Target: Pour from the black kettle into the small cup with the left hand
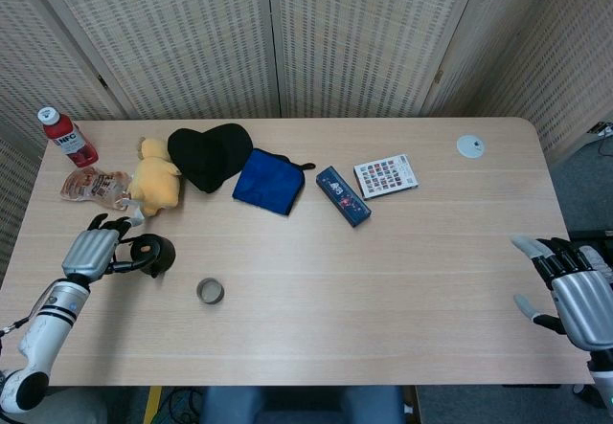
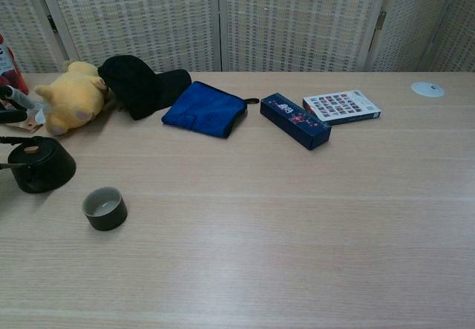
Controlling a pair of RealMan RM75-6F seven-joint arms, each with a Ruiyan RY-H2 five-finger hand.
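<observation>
The black kettle (image 1: 153, 254) stands on the table's left side, its handle pointing left. My left hand (image 1: 90, 250) is right beside that handle, fingers spread, gripping nothing that I can see. In the chest view the kettle (image 2: 37, 165) sits at the left edge, and only a fingertip of the left hand (image 2: 16, 96) shows above and behind it. The small cup (image 1: 210, 291) stands upright and apart, to the front right of the kettle; the chest view shows the cup (image 2: 105, 208) empty. My right hand (image 1: 573, 292) hovers open by the table's right edge.
Behind the kettle lie a yellow plush toy (image 1: 154, 180), a snack packet (image 1: 93, 186) and a red bottle (image 1: 66, 137). Further right are a black cap (image 1: 209, 154), a blue cloth (image 1: 269, 180), a dark blue box (image 1: 343, 195), a card (image 1: 386, 175) and a white disc (image 1: 470, 145).
</observation>
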